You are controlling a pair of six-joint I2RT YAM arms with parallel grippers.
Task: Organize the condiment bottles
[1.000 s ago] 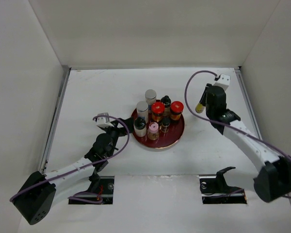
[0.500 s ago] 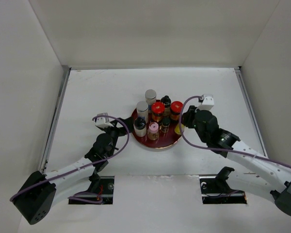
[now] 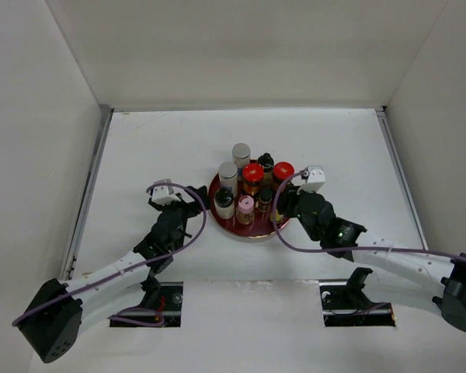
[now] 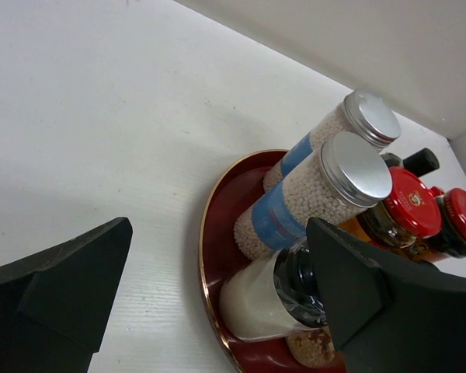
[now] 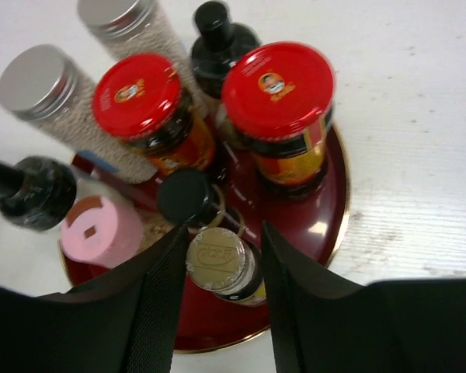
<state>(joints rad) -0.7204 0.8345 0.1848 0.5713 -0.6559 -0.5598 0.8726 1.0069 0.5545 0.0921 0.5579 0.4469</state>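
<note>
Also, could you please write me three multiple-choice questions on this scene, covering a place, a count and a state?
1. Where is the gold-capped bottle? A on the tray, between the right hand's fingers; B lying flat outside it; C out of view.
2. How many red-lidded jars? A one; B two; C four.
3. The left hand is: A open, empty; B shut tight; C out of view.
Key: A, the right wrist view shows it set on the tray, between the opening fingers; B, two red lids show; A, it gapes, gripping nothing.

Left claw (image 4: 219,237) agape, right claw (image 5: 225,233) opening.
</note>
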